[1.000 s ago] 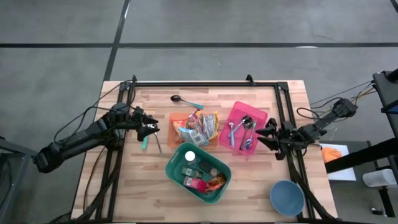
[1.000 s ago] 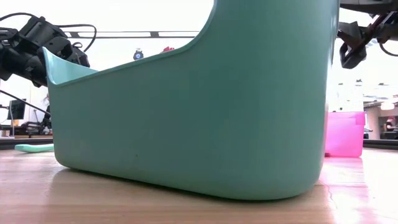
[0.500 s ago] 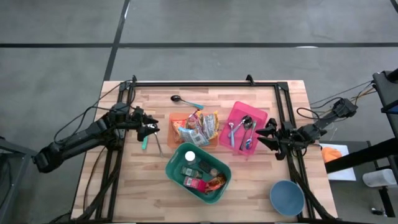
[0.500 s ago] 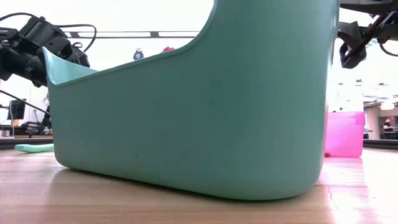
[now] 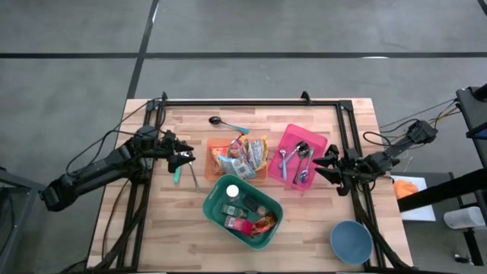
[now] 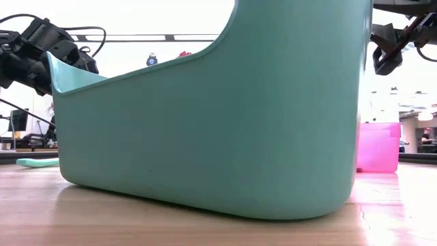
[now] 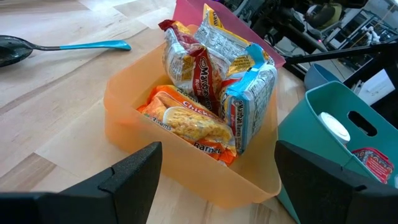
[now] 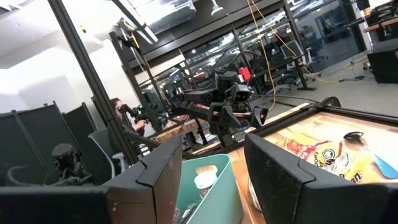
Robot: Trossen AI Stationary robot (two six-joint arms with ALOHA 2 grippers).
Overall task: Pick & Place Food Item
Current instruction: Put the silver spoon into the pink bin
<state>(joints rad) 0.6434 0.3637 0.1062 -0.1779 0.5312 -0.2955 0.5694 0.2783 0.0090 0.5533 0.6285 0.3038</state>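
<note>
Several noodle packets [image 7: 205, 93] stand upright in an orange bin [image 5: 225, 144] at the table's middle. My left gripper [image 5: 185, 158] hovers open just left of that bin, above the table, pointing at it; in its wrist view the left gripper [image 7: 217, 149] has nothing between its fingers. My right gripper [image 5: 319, 166] hangs open at the right side of a pink bin [image 5: 298, 137] that holds spoons, tipped slightly upward. In its wrist view the right gripper [image 8: 214, 149] is empty. A teal bin [image 5: 242, 211] with small packets sits nearer the front.
A spoon with a blue handle [image 5: 228, 123] lies behind the orange bin. A teal-handled utensil [image 5: 176, 175] lies under the left gripper. A blue bowl [image 5: 351, 241] stands at the front right corner. The teal bin's wall [image 6: 218, 123] fills the low view.
</note>
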